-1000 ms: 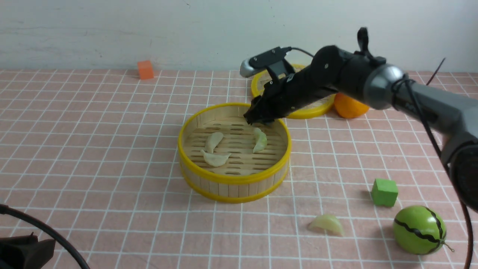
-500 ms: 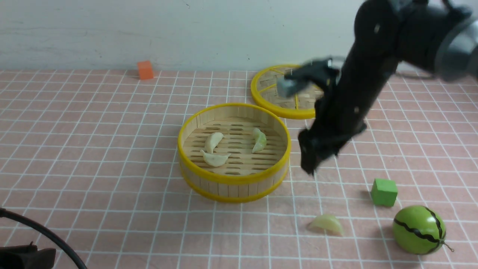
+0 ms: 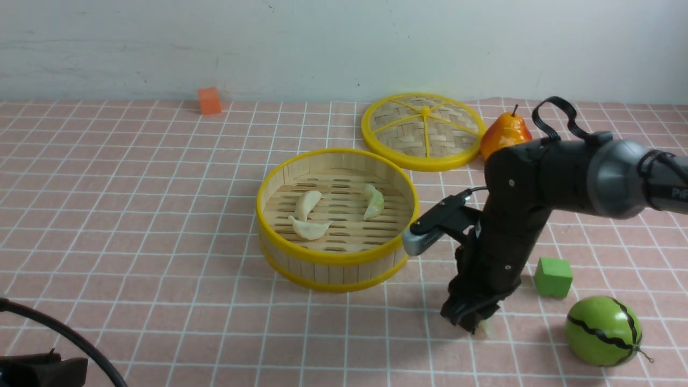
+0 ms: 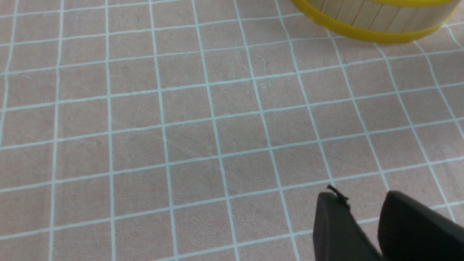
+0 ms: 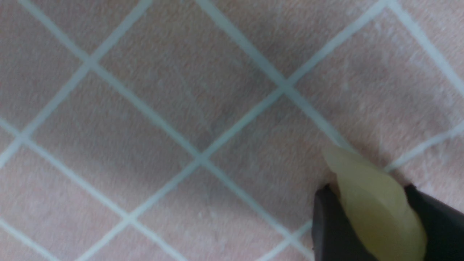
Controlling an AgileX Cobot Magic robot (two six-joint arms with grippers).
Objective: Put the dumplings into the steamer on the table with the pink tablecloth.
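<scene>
Right gripper point(image 3: 473, 324), in your front view, is down on the pink tablecloth point(image 3: 161, 215) beside the steamer point(image 3: 333, 259), which holds three dumplings point(image 3: 309, 203). Left wrist view: your left gripper point(image 4: 362, 198) is empty, fingers point(image 4: 333, 224) slightly parted. Right wrist view: both fingers point(image 5: 326, 224) press the fourth dumpling point(image 5: 373, 206) on its sides.

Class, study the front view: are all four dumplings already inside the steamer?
No: only three dumplings lie in the steamer, while the fourth dumpling is on the pink tablecloth between the right gripper's fingers.
</scene>
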